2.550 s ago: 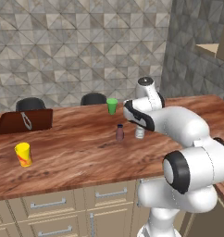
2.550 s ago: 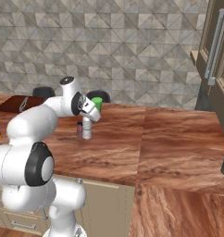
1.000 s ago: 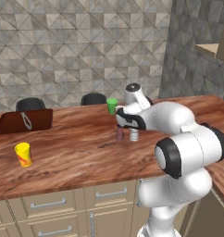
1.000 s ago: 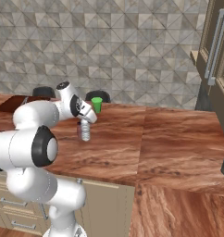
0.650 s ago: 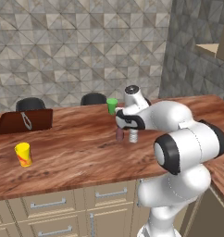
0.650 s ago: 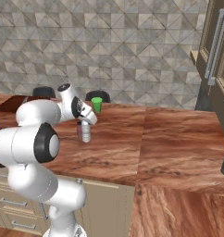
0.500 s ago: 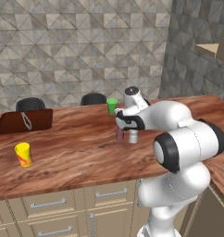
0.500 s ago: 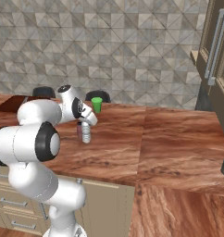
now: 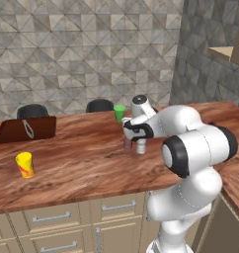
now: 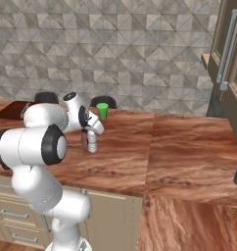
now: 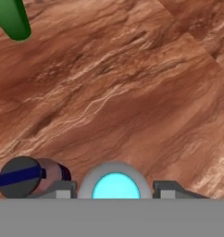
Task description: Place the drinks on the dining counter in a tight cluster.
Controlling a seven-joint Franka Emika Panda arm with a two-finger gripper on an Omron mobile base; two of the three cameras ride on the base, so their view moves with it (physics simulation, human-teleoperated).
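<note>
Hand view: water bottle (image 11: 115,183) seen cap-on between the fingers (image 11: 161,189), upright.
Fingers are clamped on it; maroon bottle (image 11: 33,178) stands just beside, on the table (image 11: 132,92).

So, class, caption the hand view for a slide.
Gripper closed around the water bottle, beside the maroon bottle.

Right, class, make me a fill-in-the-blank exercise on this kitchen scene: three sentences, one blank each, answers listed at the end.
1. The gripper is closed around the clear ______ bottle.
2. That bottle stands right beside the short ______ bottle on the dining counter.
3. Behind the two bottles, near the counter's far edge, stands a ______ cup.

Missing words: water; maroon-brown; green
</note>
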